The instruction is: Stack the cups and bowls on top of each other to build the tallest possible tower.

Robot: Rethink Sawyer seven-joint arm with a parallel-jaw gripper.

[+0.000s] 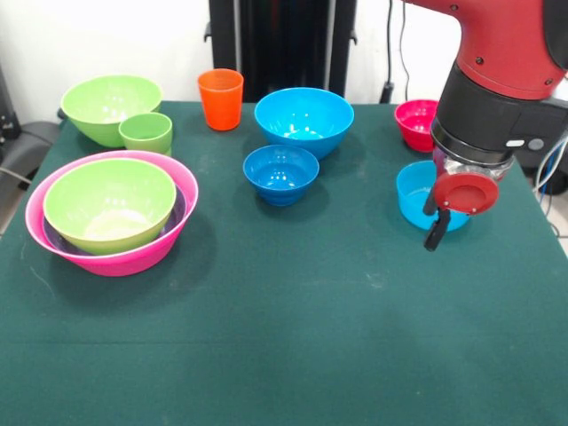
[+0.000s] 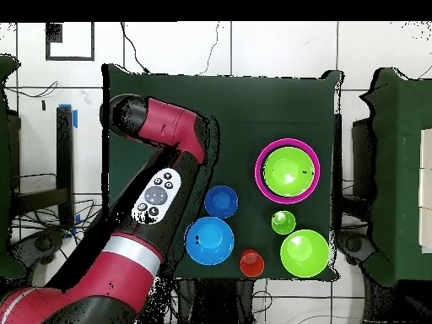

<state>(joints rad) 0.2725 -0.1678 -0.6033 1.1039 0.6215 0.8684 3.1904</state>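
The tower stands at the left: a wide pink bowl (image 1: 169, 244) holds a purple bowl (image 1: 177, 211) and a lime green bowl (image 1: 109, 202); it also shows in the overhead view (image 2: 288, 171). A second lime green bowl (image 1: 110, 105) and the light green cup (image 1: 146, 132) stand behind it. The orange cup (image 1: 220, 98) stands at the back. A large blue bowl (image 1: 303, 120) and a smaller blue bowl (image 1: 280, 172) sit mid-table. A small red bowl (image 1: 414, 122) is at the back right. My gripper (image 1: 435, 232) hangs in the air in front of a third blue bowl (image 1: 410, 197), partly hiding it.
The green table (image 1: 284, 337) spreads toward the camera. In the overhead view my arm (image 2: 169, 169) lies across the table's left part and hides the red bowl and the third blue bowl. A black pedestal (image 1: 282, 40) stands behind the table.
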